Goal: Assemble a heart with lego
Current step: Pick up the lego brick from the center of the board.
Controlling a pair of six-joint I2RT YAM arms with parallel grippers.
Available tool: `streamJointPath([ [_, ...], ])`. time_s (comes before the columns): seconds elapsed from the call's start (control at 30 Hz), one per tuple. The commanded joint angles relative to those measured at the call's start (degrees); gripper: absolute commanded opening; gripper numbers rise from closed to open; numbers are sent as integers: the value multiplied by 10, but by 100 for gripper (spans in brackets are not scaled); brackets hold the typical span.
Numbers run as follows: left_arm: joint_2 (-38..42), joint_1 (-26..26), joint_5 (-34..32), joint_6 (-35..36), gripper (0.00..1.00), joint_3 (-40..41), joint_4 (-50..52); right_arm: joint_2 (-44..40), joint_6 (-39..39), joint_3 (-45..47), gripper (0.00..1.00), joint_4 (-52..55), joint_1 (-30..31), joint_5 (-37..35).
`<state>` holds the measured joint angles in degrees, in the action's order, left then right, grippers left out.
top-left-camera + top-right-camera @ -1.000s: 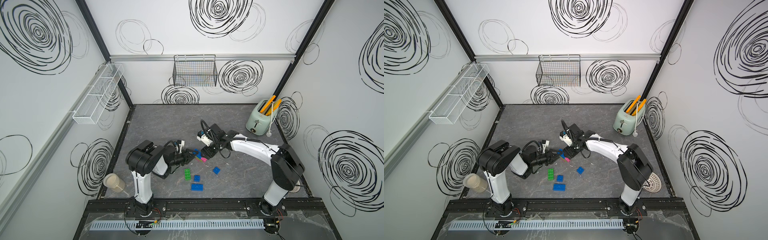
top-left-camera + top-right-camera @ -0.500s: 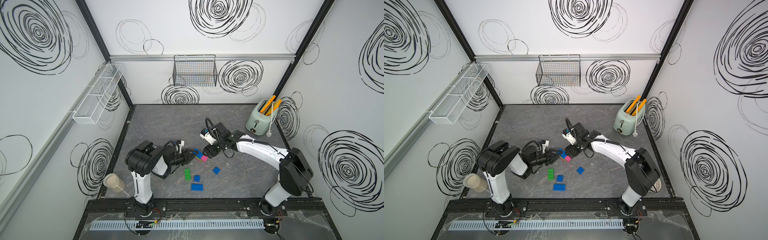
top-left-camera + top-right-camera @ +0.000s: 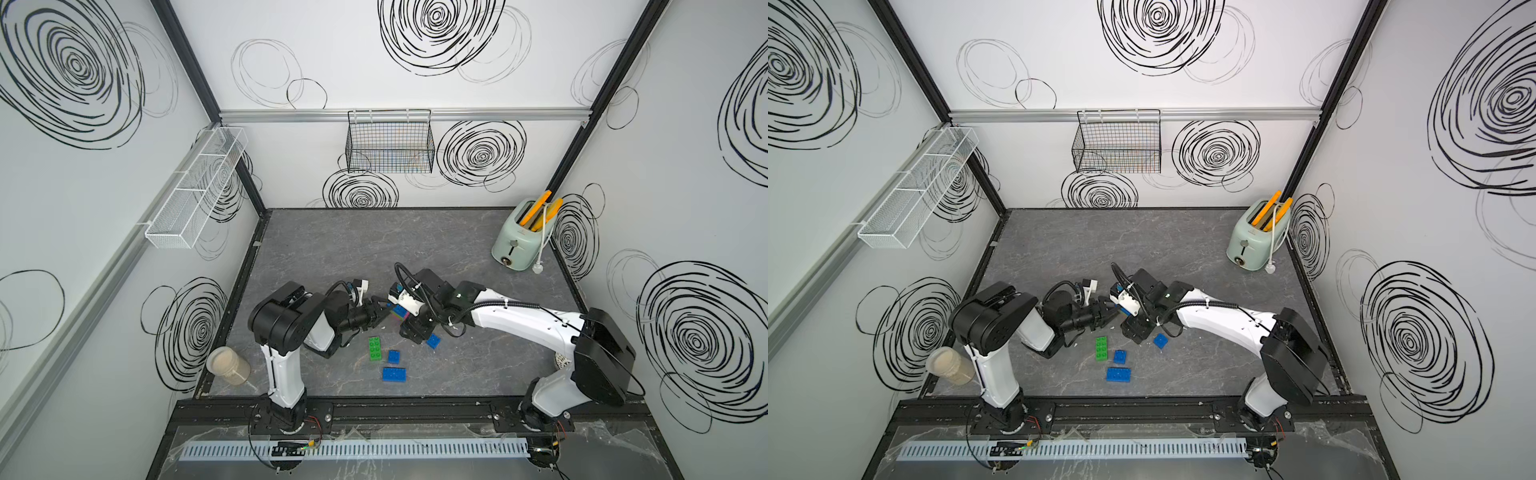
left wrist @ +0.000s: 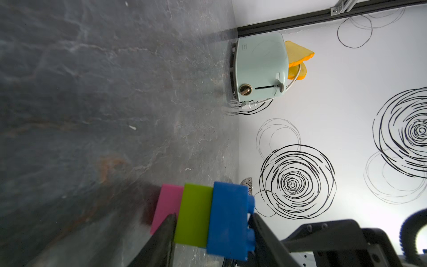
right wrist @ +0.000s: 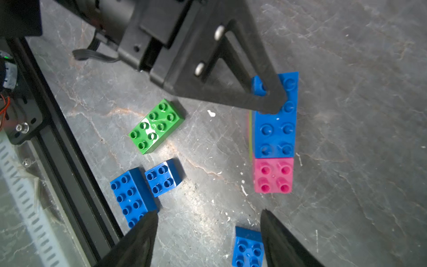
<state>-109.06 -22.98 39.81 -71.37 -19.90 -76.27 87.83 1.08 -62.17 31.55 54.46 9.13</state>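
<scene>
The joined stack (image 3: 400, 312) sits near the middle of the table (image 3: 332, 249). In front of it lie a long brick (image 3: 376, 348), a square brick (image 3: 394, 356) just to its right, and a second long brick (image 3: 394, 374) nearest the front edge. Further right lies another square brick (image 3: 432, 340). The toaster (image 3: 521, 239) stands in the far right corner and the jar (image 3: 227, 365) at the front left corner.

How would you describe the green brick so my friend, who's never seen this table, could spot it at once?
Look at the dark grey table, toward its front edge, roughly midway across. There the green brick lies flat, studs up, beside two blue bricks. It is the only loose green one, oblong with eight studs, while its neighbours are all blue.
</scene>
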Motion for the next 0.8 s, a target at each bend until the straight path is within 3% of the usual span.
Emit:
streamJointPath([
  [0.0,7,2,1,-5,55,5,-26,-24,15,13,73,21,17,-6],
  [0.37,6,19,1,-8,72,8,-26,34,3,30,74,16,149,-13],
  [0.77,17,27,1,-7,79,16,-22,95,-2,31,72,2,182,-36],
])
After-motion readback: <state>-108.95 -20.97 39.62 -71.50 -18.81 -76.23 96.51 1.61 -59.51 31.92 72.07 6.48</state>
